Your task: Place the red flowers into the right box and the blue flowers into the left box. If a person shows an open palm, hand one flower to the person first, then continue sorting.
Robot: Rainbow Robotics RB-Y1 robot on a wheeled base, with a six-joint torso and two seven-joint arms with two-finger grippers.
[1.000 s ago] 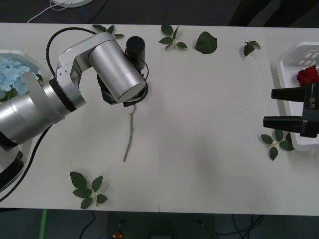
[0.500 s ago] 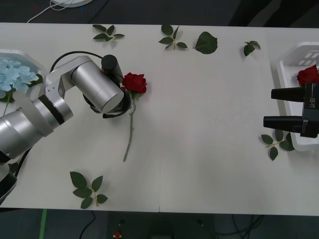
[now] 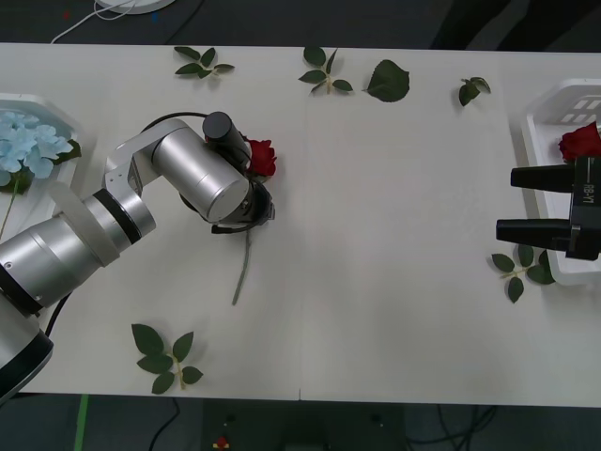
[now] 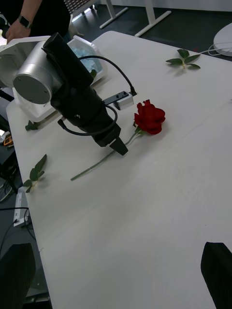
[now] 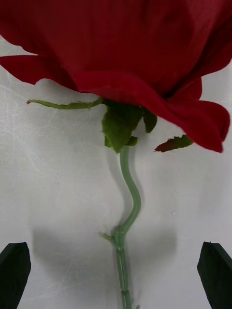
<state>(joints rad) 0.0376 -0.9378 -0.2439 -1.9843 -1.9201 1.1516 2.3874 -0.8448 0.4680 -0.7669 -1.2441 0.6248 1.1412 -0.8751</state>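
A red flower [image 3: 262,155] lies on the white table left of centre, its stem [image 3: 244,263] running toward the front edge. My left gripper [image 3: 252,218] hangs low over the stem just below the head, open, its black fingertips [image 5: 14,270] on either side of the stem [image 5: 128,203], apart from it. From the right wrist, the same rose [image 4: 150,117] lies beside the left gripper [image 4: 116,147]. My right gripper [image 3: 512,202] waits open by the right box [image 3: 563,101], which holds another red flower [image 3: 580,141]. Blue flowers [image 3: 28,141] lie in the left box [image 3: 38,101].
Loose green leaf sprigs lie along the far edge [image 3: 324,70], a single large leaf [image 3: 387,82] among them. More sprigs lie at the front left [image 3: 167,357] and by the right box [image 3: 521,268]. The table's middle [image 3: 394,235] is bare.
My left arm drew back to the left, uncovering the rose head, then came right again and settled lower over the stem. The rose and the right arm have not moved.
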